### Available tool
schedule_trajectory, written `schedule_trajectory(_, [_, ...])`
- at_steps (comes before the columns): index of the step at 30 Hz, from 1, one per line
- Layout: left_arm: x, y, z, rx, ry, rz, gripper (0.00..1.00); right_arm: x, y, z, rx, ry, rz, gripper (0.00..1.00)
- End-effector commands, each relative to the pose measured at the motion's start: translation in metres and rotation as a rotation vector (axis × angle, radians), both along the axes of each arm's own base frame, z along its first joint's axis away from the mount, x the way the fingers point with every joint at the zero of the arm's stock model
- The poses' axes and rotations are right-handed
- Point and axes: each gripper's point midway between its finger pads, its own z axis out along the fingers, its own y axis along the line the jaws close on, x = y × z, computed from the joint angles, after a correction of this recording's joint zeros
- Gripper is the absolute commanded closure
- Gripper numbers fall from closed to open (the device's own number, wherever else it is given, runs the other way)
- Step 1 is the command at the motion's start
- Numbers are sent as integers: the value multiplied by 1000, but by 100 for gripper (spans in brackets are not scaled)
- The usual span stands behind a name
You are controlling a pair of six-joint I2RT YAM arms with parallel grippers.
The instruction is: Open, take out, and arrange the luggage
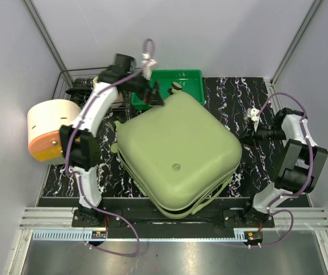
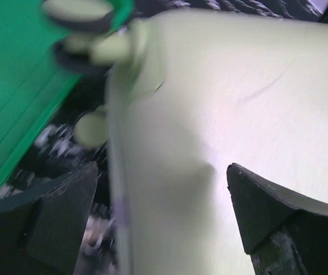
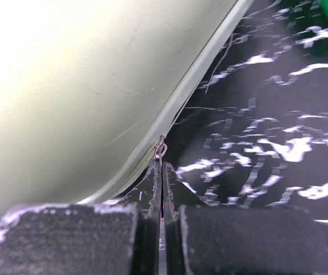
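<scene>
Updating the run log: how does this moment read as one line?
luggage lying flat | left gripper open over its corner | right gripper shut on zip pull

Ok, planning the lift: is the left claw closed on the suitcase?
No, the left claw stands wide open astride the suitcase corner.

The luggage point(image 1: 178, 152) is showing a smooth, softly sheeny hard-plastic shell, faintly scratched, with a small metal zip pull point(image 3: 160, 150) glinting at its rim. The tray point(image 1: 186, 72) is looking like glossy green plastic, while the table point(image 1: 232, 91) is wearing a smooth black sheet veined with white like marble.
</scene>
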Motion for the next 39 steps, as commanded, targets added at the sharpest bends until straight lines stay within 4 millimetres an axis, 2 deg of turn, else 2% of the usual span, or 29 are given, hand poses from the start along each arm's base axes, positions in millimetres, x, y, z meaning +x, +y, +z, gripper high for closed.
schedule_trajectory(1, [1,102,65,8,-88,273,1,58,-35,30,-54,-237,-73,100])
schedule_trajectory(2, [-11,114,86,0,-145,294,1,62,-37,31,-53,-233,-83,100])
schedule_trajectory(3, [-16,131,73,23,-125,327,1,67,-38,37,-44,-224,-104,100])
schedule_trajectory(4, [-21,142,70,60,-155,346,1,72,-39,37,-37,-219,-112,100])
schedule_trajectory(5, [-35,150,80,70,-196,358,1,73,-40,38,-28,-209,-118,79])
schedule_trajectory(6, [-42,159,58,99,-159,372,1,77,-41,43,-22,-195,-135,61])
schedule_trajectory(8, [-54,165,51,122,-177,371,1,81,-45,45,-23,-163,-159,34])
schedule_trajectory(9, [-60,165,35,129,-142,363,1,80,-47,44,-28,-121,-184,24])
schedule_trajectory(10, [-62,164,30,126,-131,361,1,79,-48,46,-40,-118,-194,4])
schedule_trajectory(12, [-64,162,15,116,-93,354,1,75,-51,49,-62,-89,-224,1])
schedule_trajectory(14, [-68,158,0,118,-44,328,2,72,-54,63,-87,-95,-256,0])
schedule_trajectory(17, [-85,152,-22,137,3,261,5,67,-62,87,-126,-44,-371,1])
schedule_trajectory(18, [-96,147,-30,121,44,235,9,63,-67,89,-144,19,-444,0])
schedule_trajectory(22, [-137,122,-43,74,149,158,18,37,-76,109,-215,83,-580,0])
schedule_trajectory(23, [-150,108,-47,77,155,110,19,31,-80,111,-231,93,-601,0])
schedule_trajectory(24, [-163,104,-62,95,187,98,20,28,-81,114,-228,106,-620,0])
schedule_trajectory(25, [-164,97,-59,80,159,100,20,21,-79,118,-227,115,-630,0])
schedule_trajectory(27, [-176,82,-69,75,168,68,20,18,-77,131,-216,100,-630,0])
schedule_trajectory(31, [-175,48,-69,53,175,17,23,1,-57,151,-173,60,-570,0])
schedule_trajectory(32, [-184,34,-68,55,174,-38,23,1,-57,151,-172,57,-571,0])
schedule_trajectory(33, [-184,25,-61,46,157,-67,23,0,-57,152,-174,57,-574,0])
schedule_trajectory(35, [-190,6,-63,51,170,-127,22,-3,-55,154,-170,60,-574,1])
schedule_trajectory(36, [-185,-1,-52,27,166,-134,21,-7,-52,154,-162,70,-565,0])
schedule_trajectory(37, [-182,-5,-52,23,187,-133,19,-9,-49,155,-150,72,-559,0])
schedule_trajectory(39, [-169,-2,-30,-18,169,-105,13,-16,-38,158,-100,93,-537,0])
